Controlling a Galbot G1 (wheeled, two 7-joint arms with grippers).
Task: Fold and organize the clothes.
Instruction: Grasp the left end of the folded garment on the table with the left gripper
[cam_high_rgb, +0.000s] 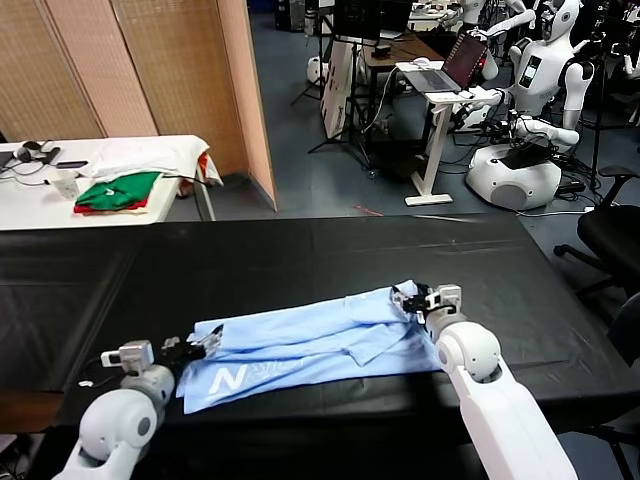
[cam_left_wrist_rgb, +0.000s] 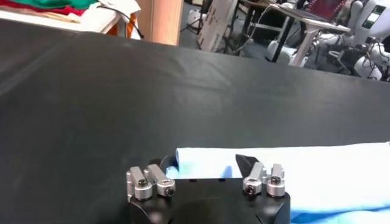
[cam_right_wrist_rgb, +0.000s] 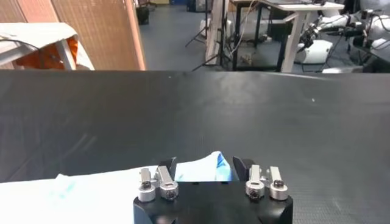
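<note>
Head view: both arms reach low over the shirt (cam_high_rgb: 310, 345), left gripper (cam_high_rgb: 197, 349) and right gripper (cam_high_rgb: 412, 300) fingers apart astride its ends.

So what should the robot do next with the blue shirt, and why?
Probably pinch both ends, then lift. The shirt lies in a long folded strip on the black table. The left gripper is at one end and the right gripper at the other, each with cloth between its fingers, but neither looks clamped shut yet.
</note>
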